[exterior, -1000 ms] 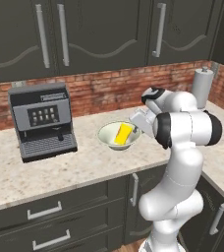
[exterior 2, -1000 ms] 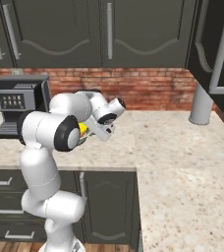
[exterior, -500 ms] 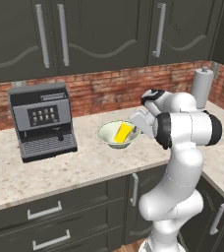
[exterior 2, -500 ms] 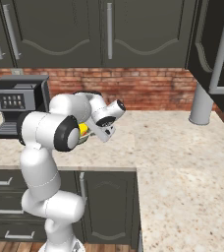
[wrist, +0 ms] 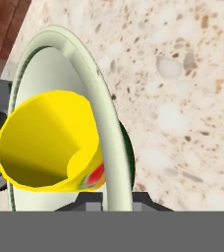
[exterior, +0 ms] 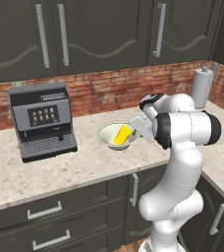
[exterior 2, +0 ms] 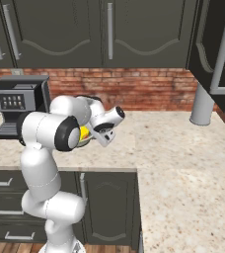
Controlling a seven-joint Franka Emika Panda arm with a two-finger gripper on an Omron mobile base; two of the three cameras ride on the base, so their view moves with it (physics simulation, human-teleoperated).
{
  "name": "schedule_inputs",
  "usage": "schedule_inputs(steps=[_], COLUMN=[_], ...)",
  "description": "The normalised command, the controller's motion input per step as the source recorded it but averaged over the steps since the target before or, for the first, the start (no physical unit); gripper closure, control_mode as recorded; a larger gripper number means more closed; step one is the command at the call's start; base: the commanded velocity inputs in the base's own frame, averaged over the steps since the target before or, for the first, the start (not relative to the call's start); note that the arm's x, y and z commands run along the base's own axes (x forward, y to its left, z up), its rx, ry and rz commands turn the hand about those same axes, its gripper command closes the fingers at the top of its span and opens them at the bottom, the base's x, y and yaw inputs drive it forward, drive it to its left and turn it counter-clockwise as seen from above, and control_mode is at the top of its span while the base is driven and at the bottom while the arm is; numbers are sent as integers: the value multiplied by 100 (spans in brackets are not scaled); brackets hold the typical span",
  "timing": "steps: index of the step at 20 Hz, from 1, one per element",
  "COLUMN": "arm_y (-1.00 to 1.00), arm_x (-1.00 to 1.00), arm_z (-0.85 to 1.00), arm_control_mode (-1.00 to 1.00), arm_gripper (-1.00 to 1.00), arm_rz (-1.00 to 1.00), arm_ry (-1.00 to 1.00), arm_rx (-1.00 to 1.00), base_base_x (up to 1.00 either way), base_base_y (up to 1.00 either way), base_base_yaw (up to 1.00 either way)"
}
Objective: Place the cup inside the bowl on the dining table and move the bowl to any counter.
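The pale green-white bowl (exterior: 105,136) is at the counter (exterior: 84,167), in front of the brick wall. I cannot tell whether its base touches the stone. The yellow cup (exterior: 123,134) lies tilted inside it, its mouth toward the hand camera (wrist: 45,138). My gripper (exterior: 133,133) is shut on the bowl's right rim. In the hand view one fingertip stands on each side of the rim (wrist: 115,162), and the gripper (wrist: 118,198) is at the bottom. From the right base, my arm hides most of the bowl (exterior 2: 87,141) and the cup (exterior 2: 84,132). The dining table is out of view.
A grey coffee machine (exterior: 42,120) stands on the counter left of the bowl. A grey cylinder (exterior: 202,87) stands in the back right corner where the counter turns. Dark cabinets hang above the brick backsplash. Bare stone (exterior 2: 173,143) stretches right of the arm.
The hand has sunk slightly toward the counter with the bowl still in its grip. Nothing else has moved.
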Motion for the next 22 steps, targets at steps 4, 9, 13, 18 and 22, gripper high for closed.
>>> schedule_inputs(steps=[4, 9, 13, 18, 22], arm_y=[1, 0, 0, 0, 0], arm_x=[1, 1, 0, 0, 0], arm_z=[-18, -14, -19, -10, 0], arm_control_mode=[-100, -100, -100, -100, -100], arm_gripper=[100, 100, 100, 100, 100], arm_rz=[-6, -5, -5, -4, 0], arm_ry=[-6, -4, -1, 0, 0], arm_rx=[0, 0, 0, 0, 0], base_base_x=[0, 0, 0, 0, 0], base_base_y=[0, 0, 0, 0, 0], base_base_yaw=[0, 0, 0, 0, 0])
